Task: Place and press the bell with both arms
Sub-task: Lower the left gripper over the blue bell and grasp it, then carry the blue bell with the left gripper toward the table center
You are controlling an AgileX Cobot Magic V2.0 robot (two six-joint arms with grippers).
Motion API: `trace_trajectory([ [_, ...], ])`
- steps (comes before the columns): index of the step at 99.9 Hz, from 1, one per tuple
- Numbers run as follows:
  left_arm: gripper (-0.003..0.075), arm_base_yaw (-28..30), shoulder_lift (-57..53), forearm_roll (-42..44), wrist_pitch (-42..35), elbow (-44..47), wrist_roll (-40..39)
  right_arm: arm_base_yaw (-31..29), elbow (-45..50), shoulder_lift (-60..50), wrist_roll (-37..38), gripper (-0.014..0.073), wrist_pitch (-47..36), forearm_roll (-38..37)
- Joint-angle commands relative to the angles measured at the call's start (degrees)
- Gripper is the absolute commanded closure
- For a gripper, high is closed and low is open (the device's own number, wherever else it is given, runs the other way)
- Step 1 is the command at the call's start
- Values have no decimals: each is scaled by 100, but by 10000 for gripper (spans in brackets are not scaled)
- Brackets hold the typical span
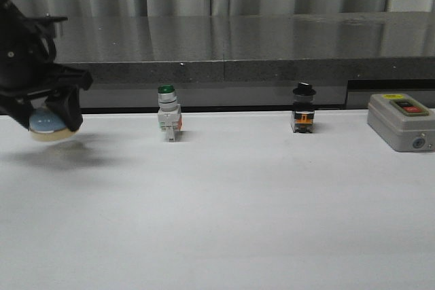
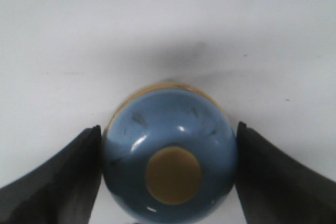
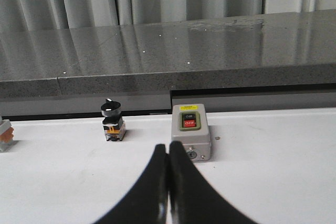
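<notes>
Glossy light-blue bell, cream button; gripped in left hand.

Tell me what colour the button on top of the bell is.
Cream, on the bell's glossy light-blue dome; the left wrist view shows it best.

one bell, two push-button switches, one grey switch box
</notes>
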Motion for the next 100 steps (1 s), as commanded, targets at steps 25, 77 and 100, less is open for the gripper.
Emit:
trace_trajectory([
  [25,513,-1111,-1036,-53,219,-164,68,-47,-78,-88,6,654,-483,9],
  [77,513,-3127,-373,-96,-580,-173,68,-47,-78,-88,6,654,-483,9],
  [100,513,-3281,88,-104,-761,-186,68,-47,-78,-88,6,654,-483,9],
])
